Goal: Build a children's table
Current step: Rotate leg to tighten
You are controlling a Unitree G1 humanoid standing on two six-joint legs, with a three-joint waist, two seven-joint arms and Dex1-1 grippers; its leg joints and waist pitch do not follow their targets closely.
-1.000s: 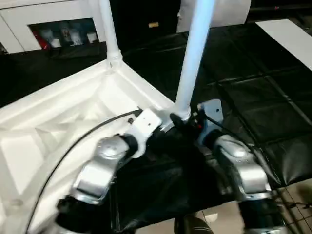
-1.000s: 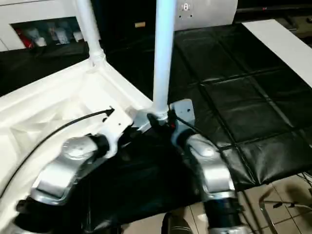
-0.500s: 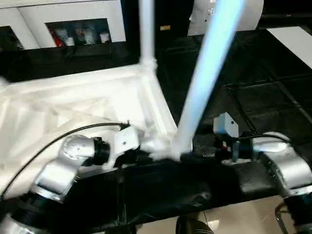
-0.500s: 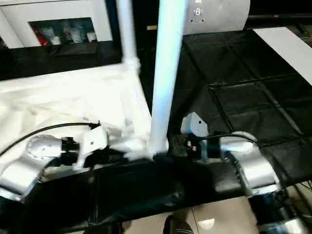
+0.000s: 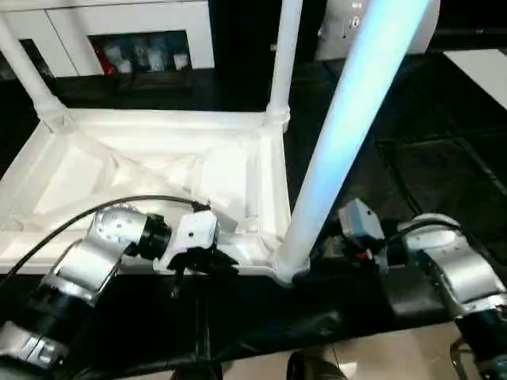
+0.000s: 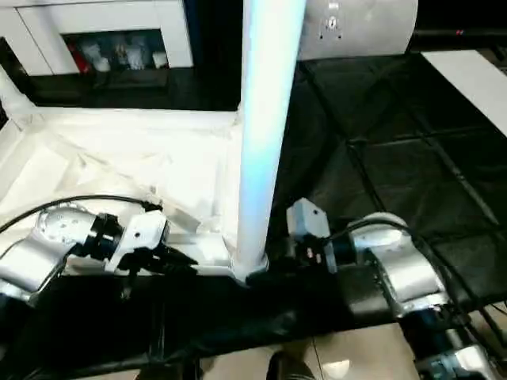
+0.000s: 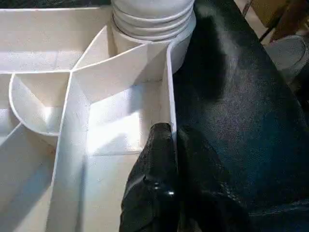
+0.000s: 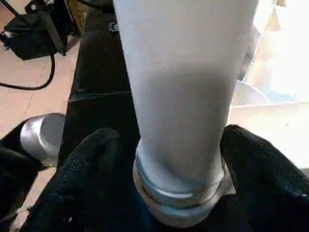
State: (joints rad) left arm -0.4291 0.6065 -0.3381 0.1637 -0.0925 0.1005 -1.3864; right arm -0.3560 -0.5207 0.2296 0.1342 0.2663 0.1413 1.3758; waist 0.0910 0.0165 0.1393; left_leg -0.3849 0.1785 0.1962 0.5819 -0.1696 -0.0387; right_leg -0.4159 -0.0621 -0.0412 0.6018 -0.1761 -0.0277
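Observation:
The children's table [image 5: 158,170] lies upside down on the black-covered work table, ribbed underside up. White tube legs stand in three of its corner sockets: near right [image 5: 348,134], far right [image 5: 281,63] and far left [image 5: 24,71]. My left gripper [image 7: 171,133] is shut on the thin rim wall of the near edge, a short way from the near-right socket [image 7: 152,19]. My right gripper [image 8: 174,140] reaches in from the right at the base of the near-right leg, its black fingers open around it just above the collar.
The black work table [image 5: 444,158] stretches to the right and back. A flat white panel [image 5: 483,67] lies at its far right. White cabinets [image 5: 135,32] stand behind. The table's near edge drops to a tiled floor [image 5: 380,356].
The tabletop has swung round, so its near edge now runs square across in front of me and a far-left leg shows. Both arms spread apart with it. The right fingers have narrowed round the leg.

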